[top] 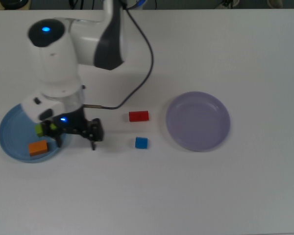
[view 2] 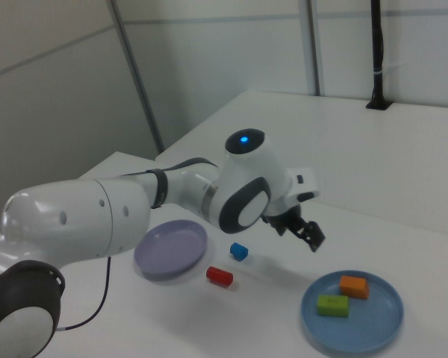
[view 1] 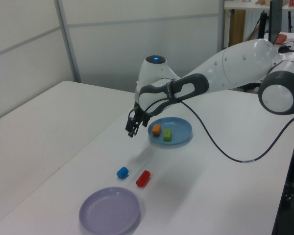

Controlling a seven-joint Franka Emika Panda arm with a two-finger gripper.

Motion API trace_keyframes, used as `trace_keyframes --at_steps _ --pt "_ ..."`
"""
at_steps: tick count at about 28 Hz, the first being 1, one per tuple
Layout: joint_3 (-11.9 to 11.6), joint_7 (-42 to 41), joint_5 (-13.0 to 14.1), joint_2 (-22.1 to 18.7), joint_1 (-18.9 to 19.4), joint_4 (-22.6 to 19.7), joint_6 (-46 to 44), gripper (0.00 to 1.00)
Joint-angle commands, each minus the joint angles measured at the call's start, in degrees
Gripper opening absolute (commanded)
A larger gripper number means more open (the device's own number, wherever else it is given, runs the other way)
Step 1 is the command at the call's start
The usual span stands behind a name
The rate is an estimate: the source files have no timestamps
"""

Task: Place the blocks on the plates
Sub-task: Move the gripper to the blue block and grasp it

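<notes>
The light blue plate (top: 10,132) (view 1: 182,128) (view 2: 373,330) holds the orange block (top: 38,148) (view 1: 157,129) (view 2: 354,286) and the lime-green block (top: 39,129) (view 1: 167,135) (view 2: 332,304). In the top view the arm partly hides the green one. The red block (top: 138,116) (view 1: 143,178) (view 2: 219,276) and the blue block (top: 141,142) (view 1: 122,172) (view 2: 239,251) lie on the table beside the lavender plate (top: 198,121) (view 1: 110,210) (view 2: 170,247), which has nothing on it. My gripper (top: 76,141) (view 1: 132,128) (view 2: 308,234) hangs open and empty above the table, between the blue plate's edge and the blue block.
The arm's white body (top: 56,54) and its black cable (top: 137,78) reach in from the top view's upper left. A dark post (view 2: 378,60) stands at the far table edge in the right view.
</notes>
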Motion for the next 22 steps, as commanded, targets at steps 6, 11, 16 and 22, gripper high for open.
trace_keyframes --at_steps 6,11,16,22 --pt "-0.45 14.99 0.02 -1.23 5.99 -1.91 -2.16 1.00" --pt "-0.36 19.48 -0.24 -1.14 8.80 -2.17 -2.25 1.00" --pt "-0.45 20.02 -0.51 -0.97 10.91 -3.75 -2.95 1.00" --pt "-0.36 20.02 -2.09 -0.53 11.53 -3.75 -3.75 1.00"
